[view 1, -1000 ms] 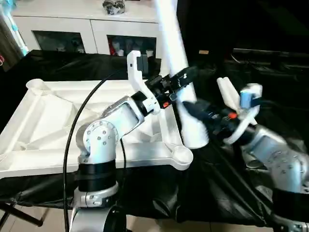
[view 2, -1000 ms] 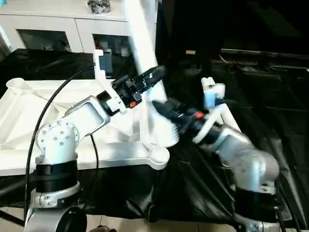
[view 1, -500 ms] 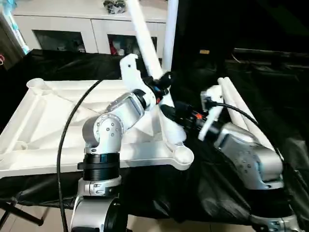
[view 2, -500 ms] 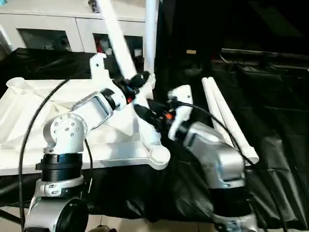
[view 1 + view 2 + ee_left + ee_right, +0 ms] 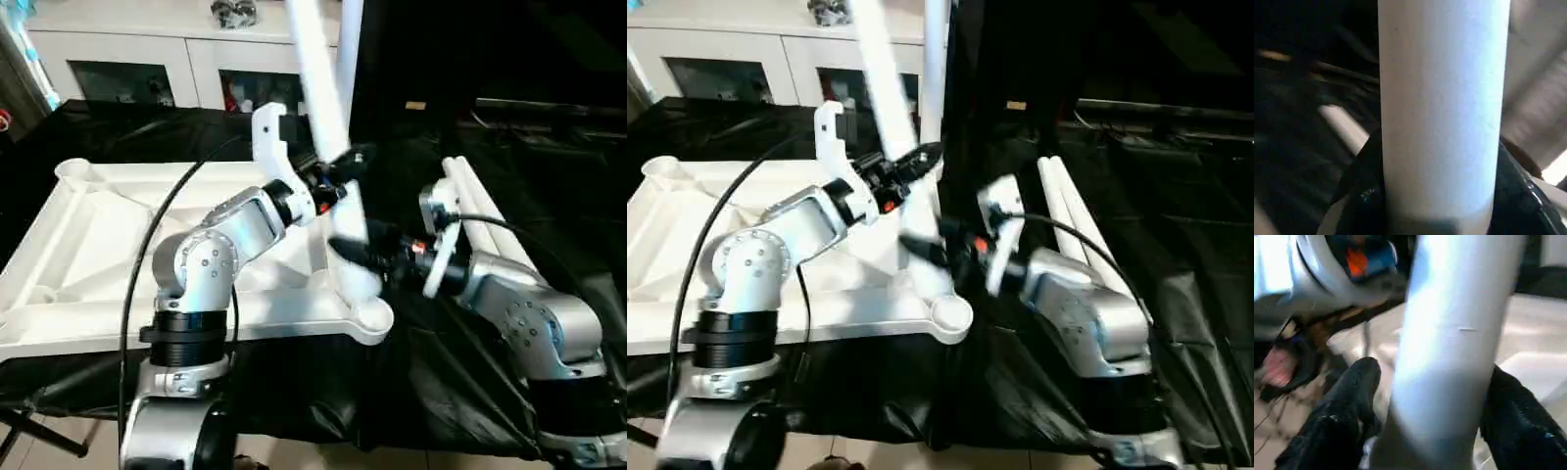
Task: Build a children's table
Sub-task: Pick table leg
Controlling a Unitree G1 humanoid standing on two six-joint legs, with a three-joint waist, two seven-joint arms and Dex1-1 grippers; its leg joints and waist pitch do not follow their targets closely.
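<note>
Table leg (image 5: 328, 127) before glass-door cabinet (image 5: 147, 69)

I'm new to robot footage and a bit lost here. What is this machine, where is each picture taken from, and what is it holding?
This is a humanoid robot with two silver arms, each ending in a gripper of two black fingers. The two wide pictures come from a stereo camera on its head, looking down over its forearms. The two close-up pictures come from cameras on its wrists, looking along each gripper's fingers.

On the black-covered table lies a white plastic tabletop, underside up, with round sockets at its corners. The left gripper is closed around a white leg, held nearly upright, its lower end near the socket at the near corner. The right gripper sits at the lower part of that leg, one finger on each side. Two spare legs lie on the cloth beside the right arm.
</note>
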